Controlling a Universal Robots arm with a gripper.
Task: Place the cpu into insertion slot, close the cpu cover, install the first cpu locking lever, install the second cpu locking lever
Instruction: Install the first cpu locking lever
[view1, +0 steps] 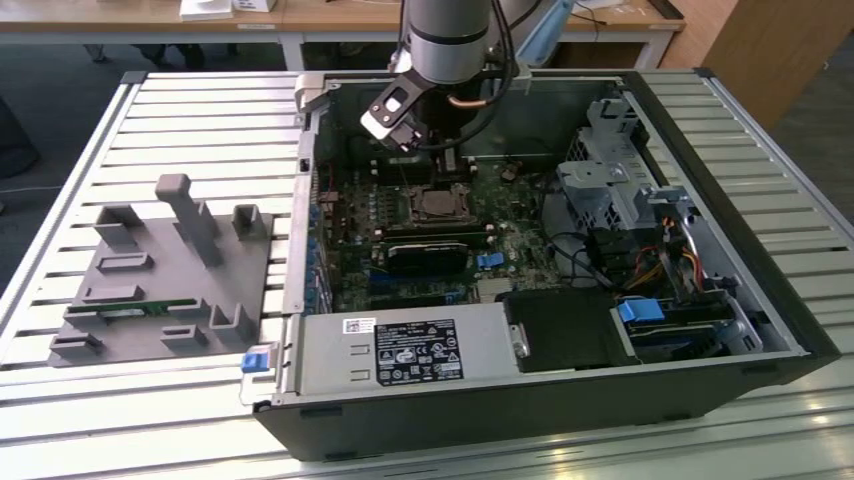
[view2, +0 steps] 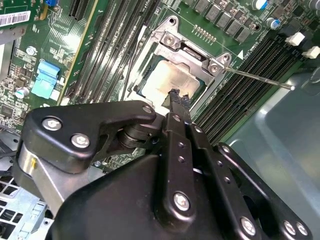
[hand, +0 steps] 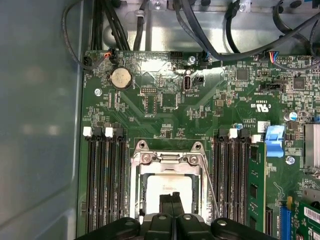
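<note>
The claw (hand: 171, 196) is narrow: its two black fingers (hand: 165, 207) are pressed together tip to tip with nothing between them. It points down into the open computer case (view1: 534, 420). Just under the tips sits the chip (hand: 152, 187), its dull silver top flat in the socket on the green board (hand: 165, 107). I cannot tell whether the tips touch it. Around the chip lies the cover plate (hand: 167, 159), a silver frame, with the chip showing through its square opening. From one corner of the plate a thin metal lever (view2: 260, 78) slants out over the black memory slots (hand: 105, 185), which flank the claw on both sides. Farther off is a blue clip (hand: 274, 140). Outside the case, well apart from the claw, a grey moulded tray (view1: 160, 270) rests on the slatted table (view1: 80, 420).
</note>
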